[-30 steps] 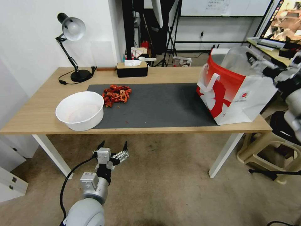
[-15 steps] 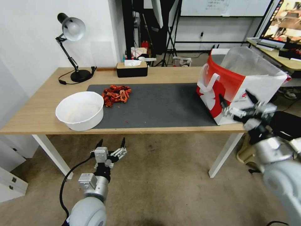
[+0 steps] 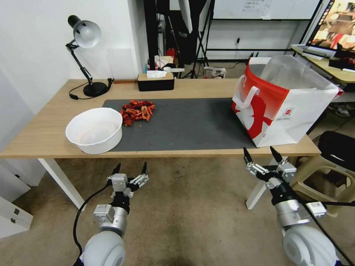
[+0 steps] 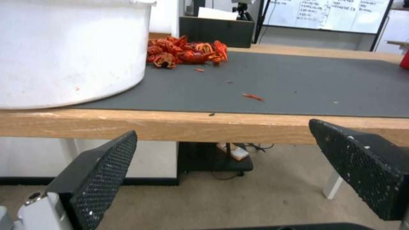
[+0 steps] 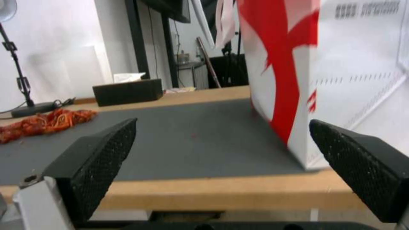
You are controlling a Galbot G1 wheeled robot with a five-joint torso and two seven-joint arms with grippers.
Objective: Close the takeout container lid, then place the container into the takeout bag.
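Note:
The takeout bag (image 3: 281, 107), white with red panels and a strap handle, stands open at the right end of the table; in the right wrist view the bag (image 5: 341, 64) rises just beyond the table edge. The takeout container and its lid are out of view. My right gripper (image 3: 259, 150) hangs open and empty below the table's front edge, in front of the bag; its two black fingers (image 5: 94, 159) are spread wide. My left gripper (image 3: 131, 166) is also open and empty, below the front edge near the white bowl, facing the table edge (image 4: 221, 127).
A big white bowl (image 3: 94, 129) sits front left, partly on the dark mat (image 3: 185, 122). A pile of red crayfish shells (image 3: 137, 110) lies behind it. A desk lamp (image 3: 85, 55) and a black tissue box (image 3: 155, 81) stand at the back. A stool (image 3: 314, 181) stands right of the table leg.
My right arm has dropped from beside the bag's upper right corner to below the table's front edge, staying open. The left gripper has barely moved.

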